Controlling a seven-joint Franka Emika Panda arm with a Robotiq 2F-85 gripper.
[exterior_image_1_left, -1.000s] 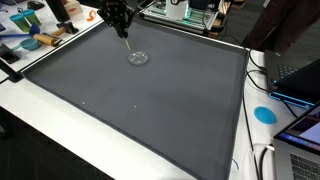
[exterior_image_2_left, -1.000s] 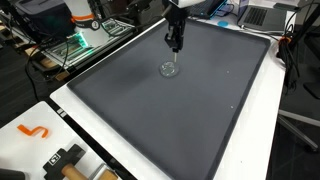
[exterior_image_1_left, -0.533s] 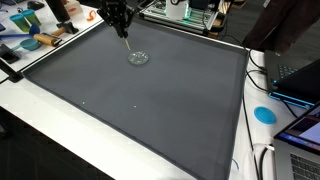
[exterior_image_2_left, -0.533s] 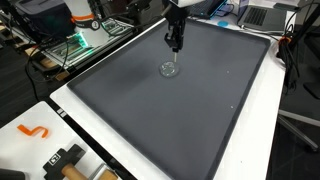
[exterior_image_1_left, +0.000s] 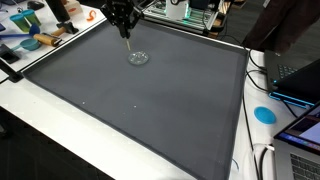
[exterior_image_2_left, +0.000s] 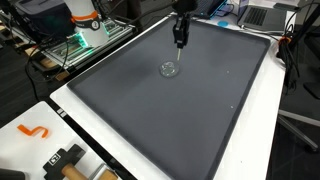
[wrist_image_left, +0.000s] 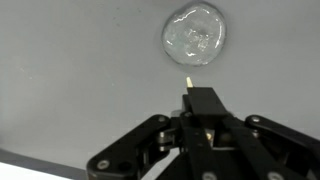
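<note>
End effector (wrist_image_left: 200, 100) pinched together above gray mat (wrist_image_left: 60, 60), clear dish (wrist_image_left: 196, 35) just ahead

"Where's the gripper (exterior_image_1_left: 125, 26)?"

"Above the far end of the dark grey mat (exterior_image_1_left: 150, 110), with its fingers seemingly closed on a thin stick (exterior_image_1_left: 127, 36) that points down."

"What's nearest to it?"

"A small clear glass dish (exterior_image_1_left: 138, 57), lying flat on the mat just beside the stick's tip — apart from it, I think."

"And off the mat?"

"A blue disc (exterior_image_1_left: 264, 114) on the white table (exterior_image_1_left: 262, 140) — well apart from the dish."
</note>
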